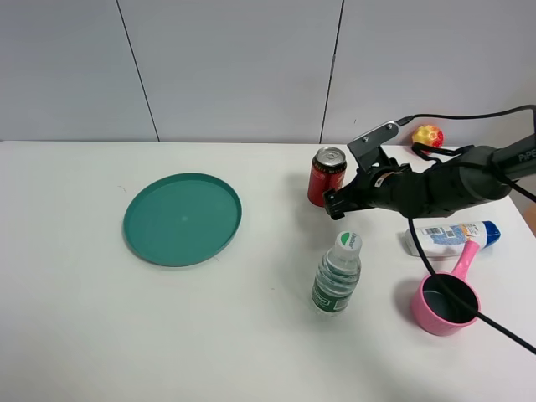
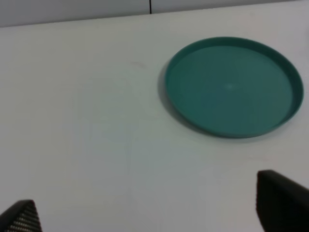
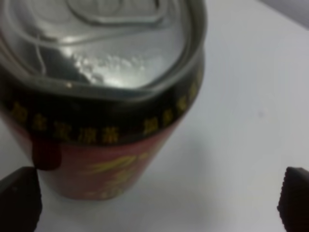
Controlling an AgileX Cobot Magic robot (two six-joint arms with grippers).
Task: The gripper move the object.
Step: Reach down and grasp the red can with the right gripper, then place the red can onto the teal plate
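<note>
The red drink can (image 1: 327, 177) with a silver top stands upright on the white table, right of centre. My right gripper (image 1: 333, 203) sits just beside the can on its right, low to the table, and is open. In the right wrist view the can (image 3: 106, 96) fills the frame very close ahead, with my right gripper (image 3: 157, 203) showing only as two dark fingertips wide apart at the edges; the can is not between them. My left gripper (image 2: 149, 212) is open and empty over bare table, short of the green plate (image 2: 231, 87). The left arm is out of the exterior high view.
The green plate (image 1: 182, 219) lies at the left of centre. A clear water bottle (image 1: 337, 275) with a green label stands in front of the can. A pink scoop (image 1: 444, 301), a white-and-blue tube (image 1: 448, 237) and a red-yellow ball (image 1: 428, 136) lie to the right.
</note>
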